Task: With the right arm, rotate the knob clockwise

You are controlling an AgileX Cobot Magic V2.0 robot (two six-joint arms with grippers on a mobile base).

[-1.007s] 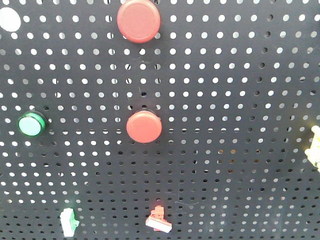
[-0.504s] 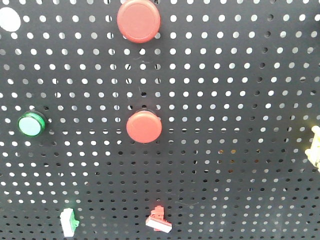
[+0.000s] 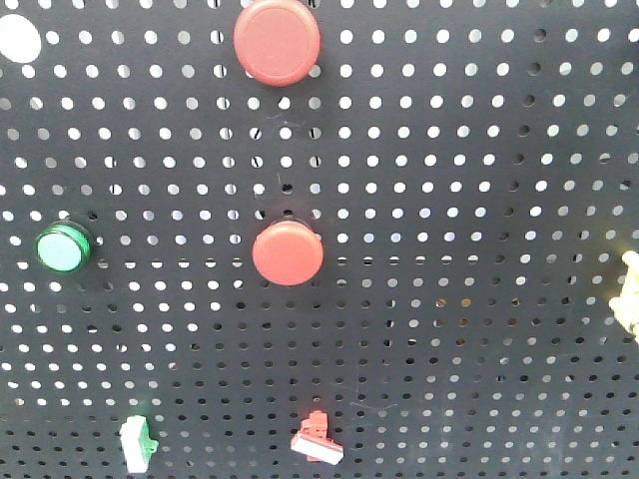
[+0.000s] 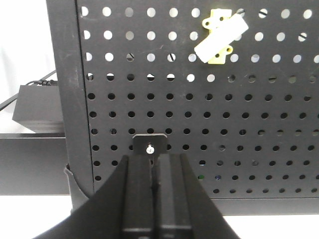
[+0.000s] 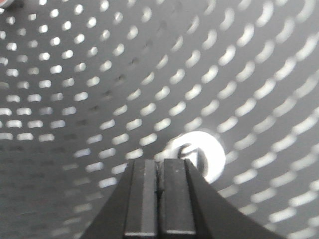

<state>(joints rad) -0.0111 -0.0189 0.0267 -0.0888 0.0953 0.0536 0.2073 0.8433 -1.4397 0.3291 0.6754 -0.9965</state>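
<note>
Looking through the right wrist camera, I see the right gripper [image 5: 159, 164] with its two black fingers pressed together, only a thin seam between them and nothing held. It points at the black pegboard [image 5: 60, 167], which fills the frame at close range and is blurred. The white round knob [image 5: 199, 154] sits on the pegboard just past the fingertips, slightly to their right. Its near edge is hidden behind them, so I cannot tell whether they touch it.

The left wrist camera shows the left gripper [image 4: 153, 160], also closed on nothing, facing the pegboard's lower part near its left edge. A small black plate with a screw [image 4: 149, 145] is fixed to the pegboard just above the fingertips. Higher on the pegboard, a yellow bracket with a white lever [image 4: 220, 34] is mounted at a tilt. A black box [image 4: 39, 109] stands beyond the pegboard's left edge.

The front camera faces the pegboard flat on. A large red button [image 3: 277, 40] is at the pegboard's top middle, a smaller red button [image 3: 288, 252] at its centre, and a green button [image 3: 64, 248] level with that, toward the left edge. A white disc [image 3: 18, 38] shows at the top left corner, cut by the frame. Near the bottom edge are a green and white piece [image 3: 138, 442] and a red clip [image 3: 318, 439]. A pale yellow part [image 3: 631, 294] pokes in at the right edge.
</note>
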